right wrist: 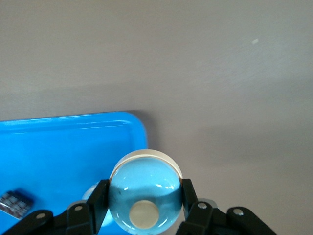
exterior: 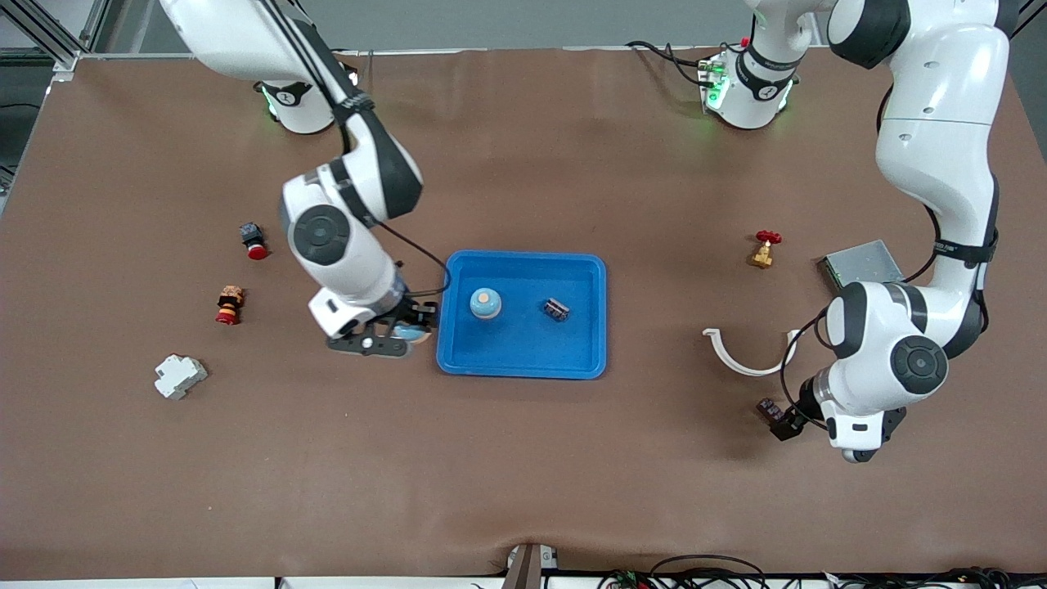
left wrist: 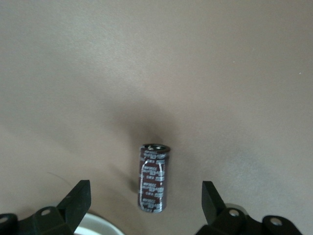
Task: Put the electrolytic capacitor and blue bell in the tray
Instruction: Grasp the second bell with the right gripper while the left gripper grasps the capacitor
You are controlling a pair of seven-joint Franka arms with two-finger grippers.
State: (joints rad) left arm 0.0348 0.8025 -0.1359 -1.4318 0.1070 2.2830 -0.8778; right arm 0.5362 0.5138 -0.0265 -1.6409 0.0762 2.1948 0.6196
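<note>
While the right gripper [right wrist: 144,205] is clamped on a blue bell [right wrist: 145,193] just beside the tray [exterior: 523,357] rim, the left gripper [left wrist: 146,200] hangs with fingers wide apart over a capacitor [left wrist: 153,177] lying on the tabletop [exterior: 572,458]. Tray already has another bell [exterior: 486,303] and capacitor [exterior: 557,309].

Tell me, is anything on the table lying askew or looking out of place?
The capacitor below the open left gripper lies on its side on the bare table, outside the tray. The right gripper holds a blue bell beside the tray's rim. Nothing looks spilled or damaged.
</note>
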